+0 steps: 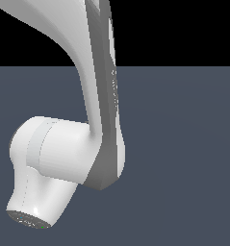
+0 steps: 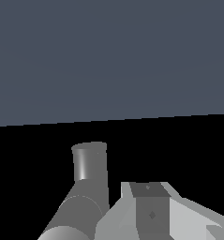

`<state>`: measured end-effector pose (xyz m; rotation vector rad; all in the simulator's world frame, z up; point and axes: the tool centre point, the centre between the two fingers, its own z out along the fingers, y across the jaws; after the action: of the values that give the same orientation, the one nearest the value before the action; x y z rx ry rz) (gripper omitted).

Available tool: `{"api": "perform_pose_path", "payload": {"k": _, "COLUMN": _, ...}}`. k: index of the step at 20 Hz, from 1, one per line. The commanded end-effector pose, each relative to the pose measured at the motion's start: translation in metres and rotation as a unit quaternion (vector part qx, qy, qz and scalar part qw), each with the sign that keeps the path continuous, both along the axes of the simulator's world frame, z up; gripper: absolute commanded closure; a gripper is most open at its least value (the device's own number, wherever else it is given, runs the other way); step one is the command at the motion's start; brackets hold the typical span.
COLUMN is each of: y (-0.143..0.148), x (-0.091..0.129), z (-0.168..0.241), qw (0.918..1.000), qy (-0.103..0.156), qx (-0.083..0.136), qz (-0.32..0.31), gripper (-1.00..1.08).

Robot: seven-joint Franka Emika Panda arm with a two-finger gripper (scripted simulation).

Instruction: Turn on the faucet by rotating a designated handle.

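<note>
In the wrist view a grey metal tube with an open round end (image 2: 90, 161) rises and bends away out of the picture; it looks like the curved spout of the faucet. The thin rod handle and the tapered base do not show in either view. Part of my gripper (image 2: 150, 206) shows as a grey angular block right beside the tube. I cannot tell whether it touches the tube, nor how its jaws stand. The exterior view shows neither faucet nor gripper.
My white-and-grey arm (image 1: 63, 153) fills the exterior view's left and middle, close to the camera, and hides what lies behind it. A flat blue-grey floor (image 1: 184, 158) spreads under a black background.
</note>
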<state>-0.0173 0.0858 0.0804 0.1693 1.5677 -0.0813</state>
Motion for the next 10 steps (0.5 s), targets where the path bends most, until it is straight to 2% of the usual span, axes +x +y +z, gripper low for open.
{"api": "perform_pose_path", "payload": {"k": 1, "y": -0.0023, "x": 0.0022, "z": -0.0042, "qw": 0.9999, "qy": 0.000, "qx": -0.011, "qz": 0.011, "gripper": 1.08}}
{"api": "perform_pose_path", "payload": {"k": 10, "y": -0.0066, "x": 0.0064, "z": -0.0100, "qw": 0.9993, "qy": 0.001, "qx": -0.028, "qz": 0.025, "gripper": 1.08}}
